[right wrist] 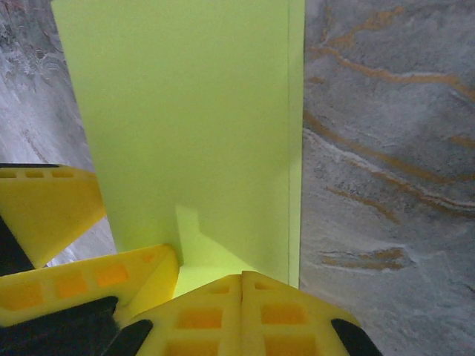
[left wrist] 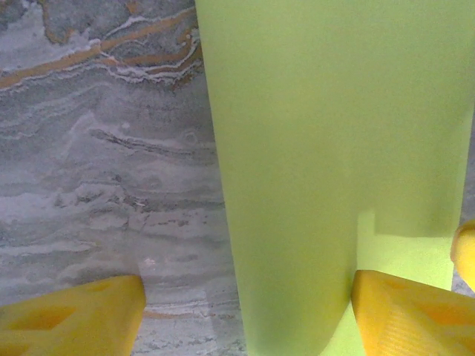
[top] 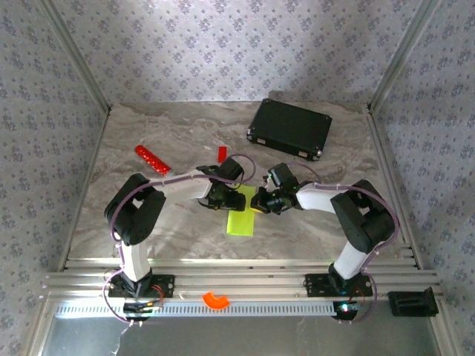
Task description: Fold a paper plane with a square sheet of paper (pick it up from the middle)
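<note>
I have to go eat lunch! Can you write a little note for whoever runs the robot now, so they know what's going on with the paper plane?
Left tool: open, low over the green sheet of paper, straddling one long edge.
Right tool: shut, tips at the paper's right long edge; I can't tell whether it pinches the paper.
Paper: lying in the middle of the table, between the two tools.
Done: it looks folded once into a long strip, with two layers showing along one edge.
Left: the nose folds and the wings. It has no dart shape yet.
</note>
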You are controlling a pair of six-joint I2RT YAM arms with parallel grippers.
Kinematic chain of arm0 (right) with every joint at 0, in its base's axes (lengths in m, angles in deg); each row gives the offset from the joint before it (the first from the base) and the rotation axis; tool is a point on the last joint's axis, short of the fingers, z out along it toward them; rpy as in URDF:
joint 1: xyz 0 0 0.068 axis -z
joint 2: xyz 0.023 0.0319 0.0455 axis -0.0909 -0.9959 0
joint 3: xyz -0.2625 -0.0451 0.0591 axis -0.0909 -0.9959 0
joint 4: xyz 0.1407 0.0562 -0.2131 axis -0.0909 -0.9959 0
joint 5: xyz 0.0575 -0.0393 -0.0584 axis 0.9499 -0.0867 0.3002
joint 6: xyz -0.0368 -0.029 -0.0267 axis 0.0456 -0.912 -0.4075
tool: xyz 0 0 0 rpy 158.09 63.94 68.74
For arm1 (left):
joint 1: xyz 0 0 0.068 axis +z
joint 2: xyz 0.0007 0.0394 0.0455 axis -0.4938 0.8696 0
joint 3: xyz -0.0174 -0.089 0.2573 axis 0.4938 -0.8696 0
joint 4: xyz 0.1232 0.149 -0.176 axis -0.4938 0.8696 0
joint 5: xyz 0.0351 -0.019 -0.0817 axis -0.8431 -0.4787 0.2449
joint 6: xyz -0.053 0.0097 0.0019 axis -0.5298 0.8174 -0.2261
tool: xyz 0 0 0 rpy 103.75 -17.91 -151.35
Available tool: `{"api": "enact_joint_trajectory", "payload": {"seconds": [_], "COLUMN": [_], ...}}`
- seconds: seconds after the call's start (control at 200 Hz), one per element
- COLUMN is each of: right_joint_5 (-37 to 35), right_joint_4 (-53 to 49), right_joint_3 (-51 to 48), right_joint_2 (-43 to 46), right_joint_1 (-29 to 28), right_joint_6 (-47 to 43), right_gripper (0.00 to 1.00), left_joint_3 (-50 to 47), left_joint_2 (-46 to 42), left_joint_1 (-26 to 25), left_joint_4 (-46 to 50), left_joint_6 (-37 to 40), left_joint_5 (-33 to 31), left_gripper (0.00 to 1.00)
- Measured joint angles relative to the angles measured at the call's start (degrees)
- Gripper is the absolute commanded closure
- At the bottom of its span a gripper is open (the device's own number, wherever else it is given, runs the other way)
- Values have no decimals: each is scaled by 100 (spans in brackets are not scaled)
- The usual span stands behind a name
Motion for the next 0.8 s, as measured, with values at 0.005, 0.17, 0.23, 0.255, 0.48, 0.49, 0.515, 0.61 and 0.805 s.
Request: {"api": "enact_joint_trajectory", "payload": {"seconds": [0.005, 0.17, 0.23, 0.255, 0.48, 0.49, 0.515, 0.61, 0.805], "right_joint_5": [4, 15, 9, -4, -184, -188, -208, -254, -286], "right_joint_4": [2, 31, 24, 13, -289, -299, -326, -407, -546], "right_joint_3": [0, 4, 4, 4, 129, 136, 144, 144, 13], "right_joint_2": [-4, -87, -129, -146, -166, -166, -166, -131, 35], "right_joint_1": [0, -35, -59, -72, -140, -142, -142, -149, -81], "right_joint_6": [0, -17, -28, -46, -278, -286, -313, -400, -562], "right_gripper": [95, 95, 95, 95, 97, 97, 97, 97, 97], "left_joint_3": [0, 0, 0, 0, 0, 0, 0, -2, -407], "left_joint_2": [0, 0, 0, 0, -2, -2, -4, -39, -350], "left_joint_1": [0, 0, 0, 0, 0, 0, 0, -7, -70], "left_joint_4": [0, 0, 0, 0, -4, -4, -4, -26, -693], "left_joint_6": [9, 50, 50, 50, 28, 26, 15, -76, -428], "left_joint_5": [2, 4, 13, 17, 22, 22, 22, 52, 249], "left_gripper": [25, 24, 24, 24, 23, 23, 23, 22, 27]}}
